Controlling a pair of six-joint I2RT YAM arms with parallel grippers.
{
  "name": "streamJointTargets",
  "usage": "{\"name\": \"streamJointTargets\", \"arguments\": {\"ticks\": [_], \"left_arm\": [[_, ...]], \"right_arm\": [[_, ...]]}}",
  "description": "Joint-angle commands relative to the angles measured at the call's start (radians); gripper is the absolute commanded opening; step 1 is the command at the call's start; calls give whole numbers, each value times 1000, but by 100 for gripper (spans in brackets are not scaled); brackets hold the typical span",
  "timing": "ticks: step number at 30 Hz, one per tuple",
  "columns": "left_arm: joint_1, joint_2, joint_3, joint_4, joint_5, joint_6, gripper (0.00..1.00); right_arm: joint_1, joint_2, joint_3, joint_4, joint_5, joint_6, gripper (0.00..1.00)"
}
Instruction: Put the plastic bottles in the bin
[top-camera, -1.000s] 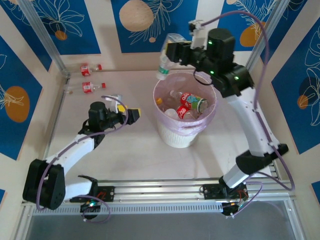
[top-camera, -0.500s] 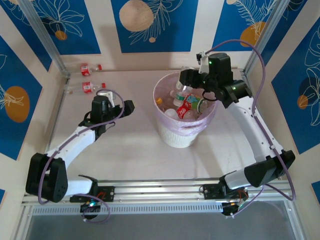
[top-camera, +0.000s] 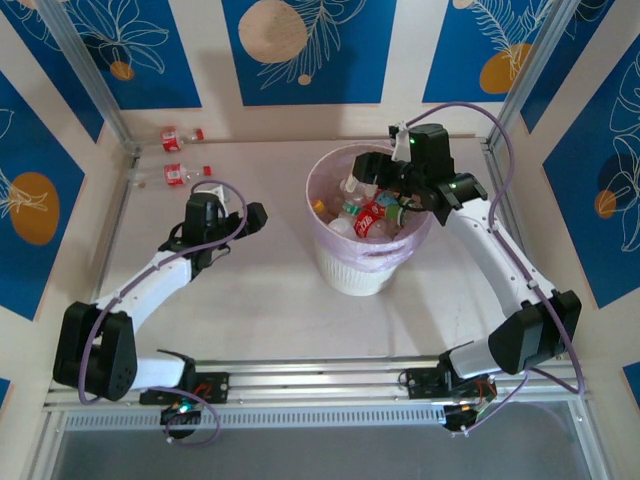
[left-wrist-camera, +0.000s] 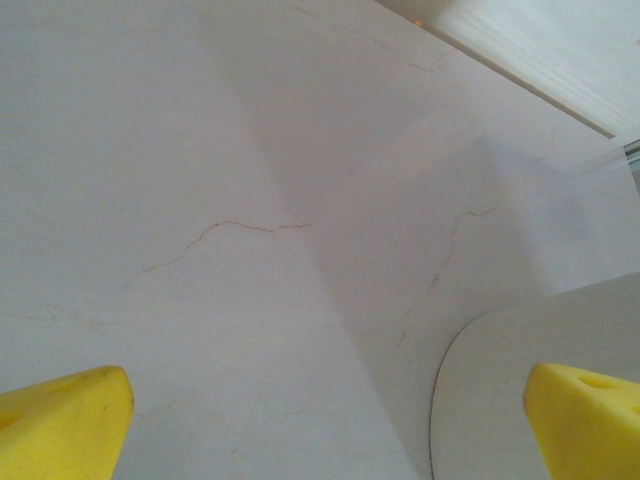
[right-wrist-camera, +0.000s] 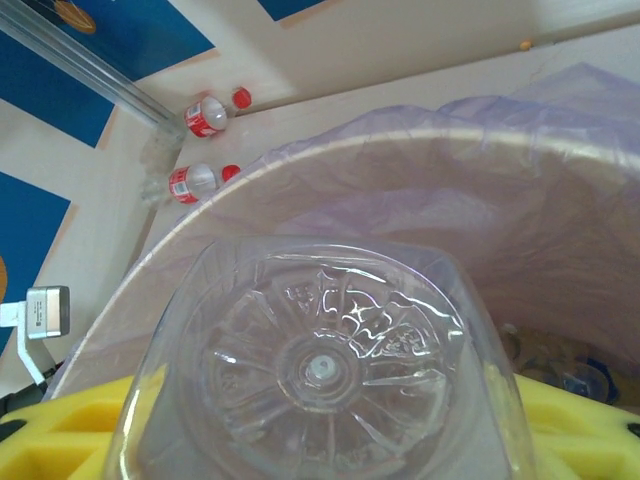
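Clamped on a clear bottle (right-wrist-camera: 318, 372) with right gripper (top-camera: 372, 172), just above bin (top-camera: 352, 272), mid-table toward far edge. Left gripper (top-camera: 256, 214): spread wide, nothing held, over bare table (top-camera: 270, 310). Two red-label bottles (top-camera: 183, 156) at far left corner; label text unreadable.

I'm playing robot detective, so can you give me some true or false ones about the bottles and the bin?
1. The right gripper holds a clear bottle over the bin. True.
2. The left gripper holds a bottle too. False: it is open and empty, above the table.
3. Two red-labelled bottles lie on the table near its far left corner. True.
4. The bin is empty. False: several bottles lie in it.
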Motion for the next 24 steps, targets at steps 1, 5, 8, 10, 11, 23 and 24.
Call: {"name": "streamJointTargets", "arguments": {"ticks": [1,5,8,10,11,23,24], "left_arm": [[13,3,4,-3,-6,-12,100],[14,7,8,-27,-22,-5,100],[15,12,7,-28,-23,-8,100],[15,18,7,-23,-18,-11,100],[16,22,6,-18,-16,-14,100],[16,50,5,4,-7,-42,100],[15,47,8,-3,-11,-41,100]], "right_arm": [[2,16,-31,1,-29,25,68],[2,9,-11,-20,-21,3,77],[2,-5,59,-82,9,-56,83],[1,-11,123,-144,49,-102,86],[0,-13,157,-179,81,-121,88],[84,59,237,-241,120,-177,56],[97,76,236,-233,126,-176,53]]}}
